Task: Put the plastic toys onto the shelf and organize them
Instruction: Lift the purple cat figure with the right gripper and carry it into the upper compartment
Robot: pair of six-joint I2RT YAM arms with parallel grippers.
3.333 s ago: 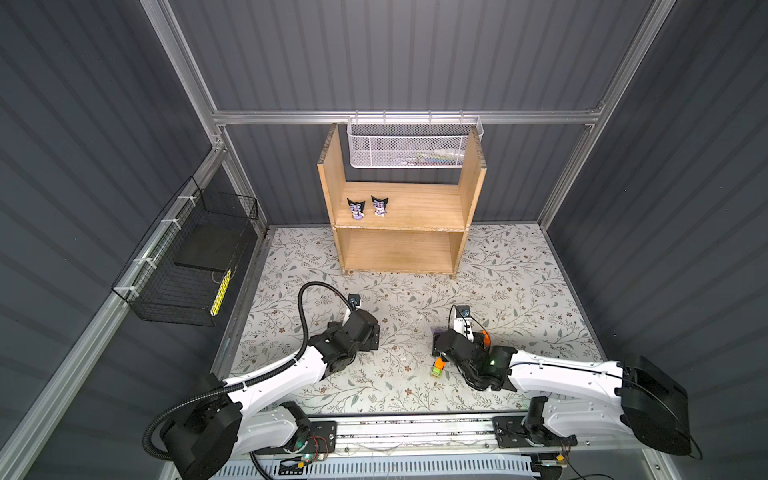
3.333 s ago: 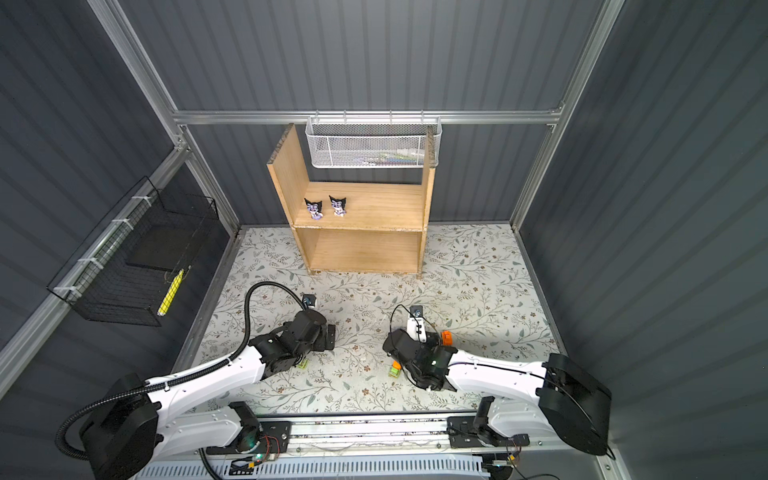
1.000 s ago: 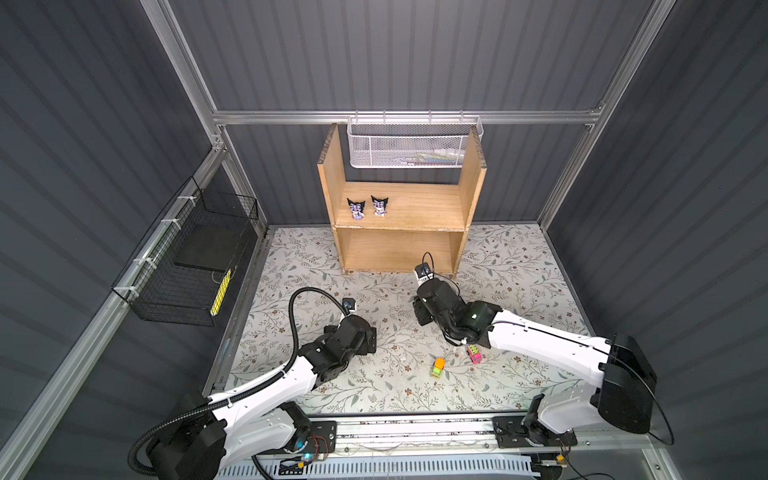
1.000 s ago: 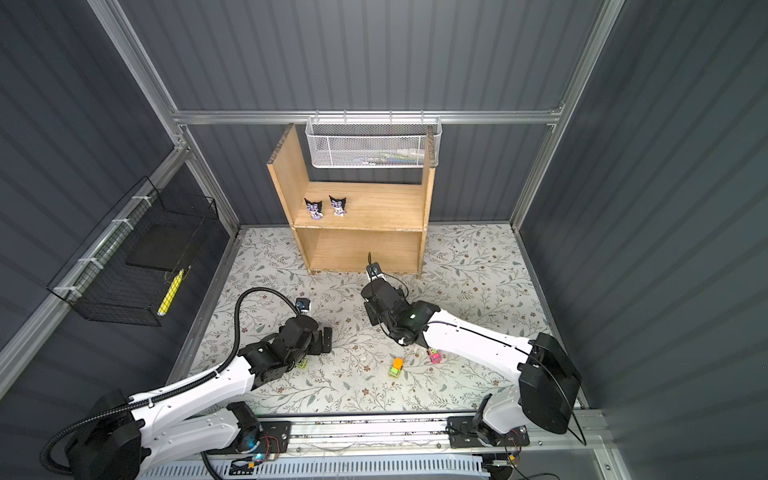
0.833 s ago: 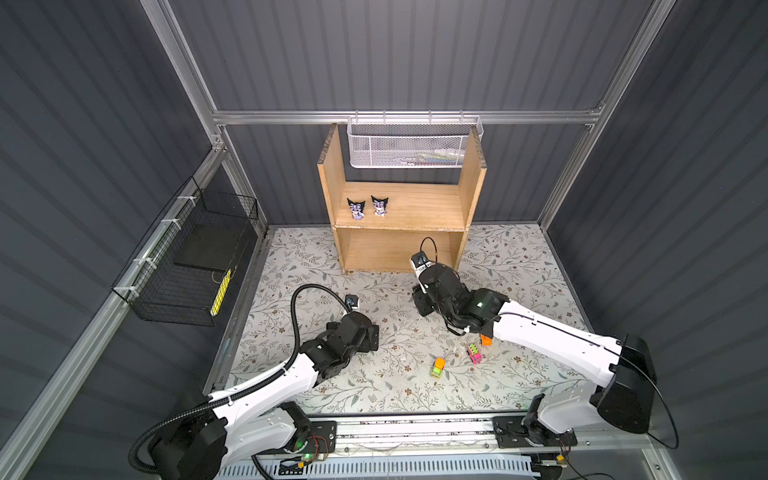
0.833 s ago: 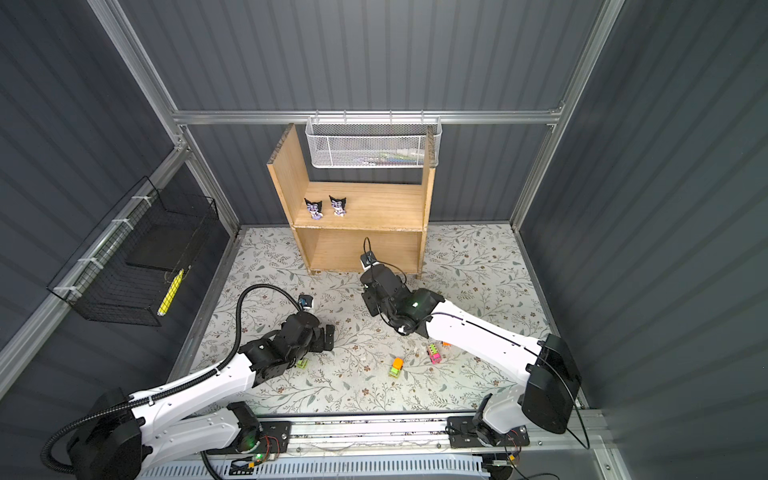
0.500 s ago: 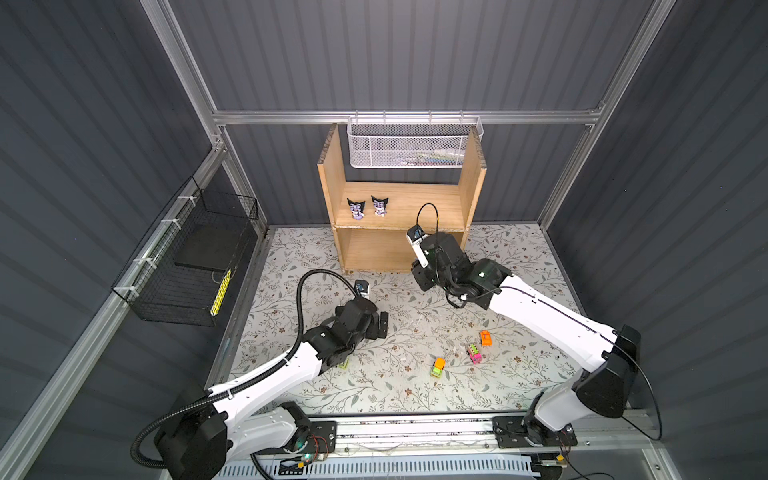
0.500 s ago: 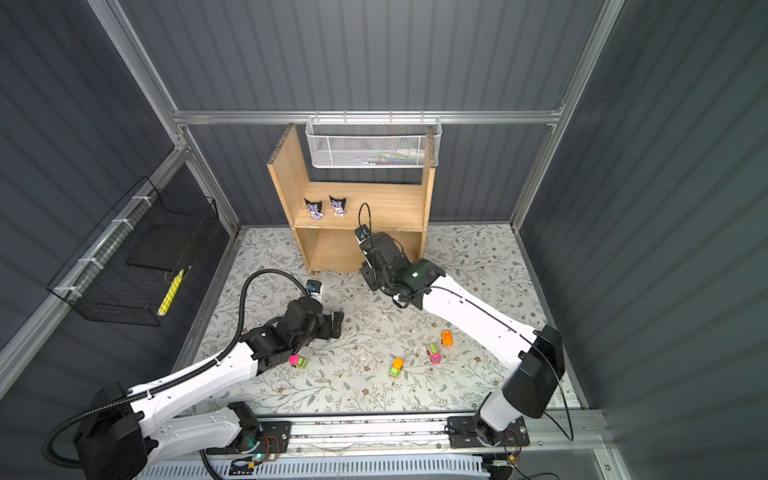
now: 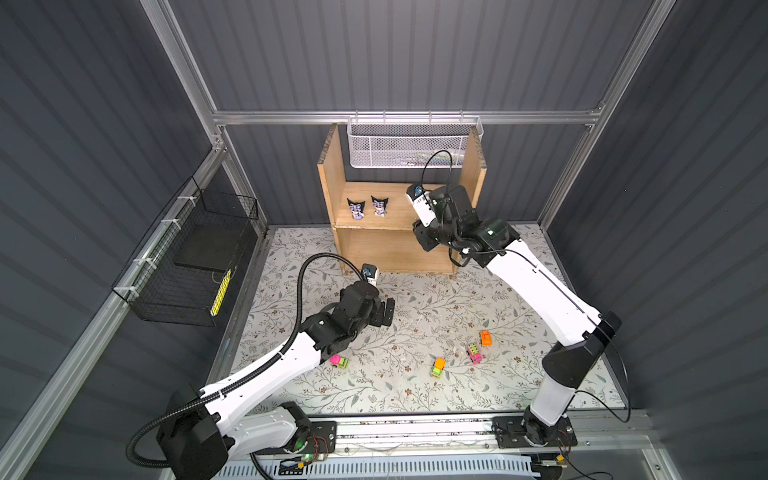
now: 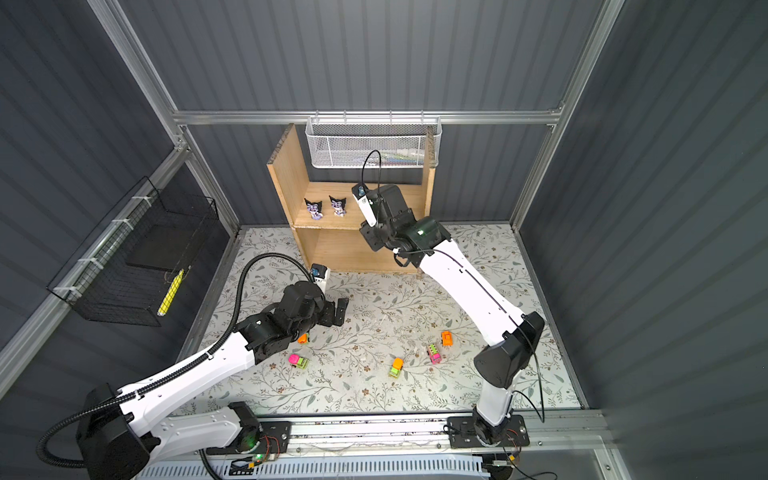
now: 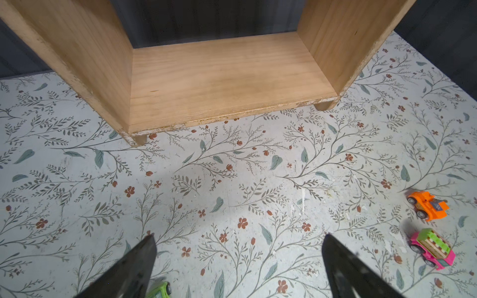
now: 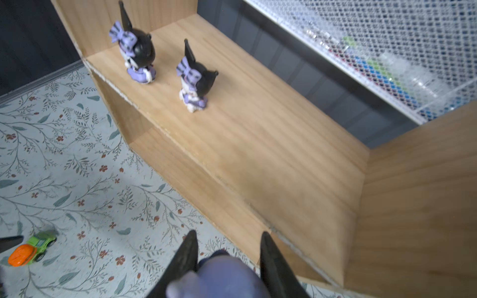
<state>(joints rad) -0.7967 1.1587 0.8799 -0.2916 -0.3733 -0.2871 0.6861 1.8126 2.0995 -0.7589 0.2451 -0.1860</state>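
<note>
Step in hand, as I judge it: setting a third figurine on the upper board of the shelf (image 9: 330, 174). The right gripper (image 12: 229, 240) is clamped on that held figurine (image 12: 219, 278), a blurred purple lump between the jaws in the right wrist view. It is off the floor, just in front of the upper board's front edge and right of centre. The first shelved figurine (image 9: 356, 208) and the second shelved figurine (image 9: 380, 206) stand upright side by side at the left end of that board. To place it well, carry the piece over the edge with clearance and lower it until its base meets the wood. It belongs beside the second one, upright and facing the same way, with room for the jaws to part without knocking the neighbour. Keep the wrist below the white mesh basket (image 9: 411, 145). The right arm is stretched long from the front rail, elbow high, wrist angled down toward the upper board. The left arm lies low over the floral mat (image 9: 415, 299), and the left gripper (image 11: 238, 240) is spread wide and empty, facing the lower board. On the mat remain the pink-and-green car (image 9: 339, 361), orange-and-green car (image 9: 438, 367), pink car (image 9: 473, 353) and orange car (image 9: 485, 338), with a fifth car (image 10: 303, 338) beside the left arm
</note>
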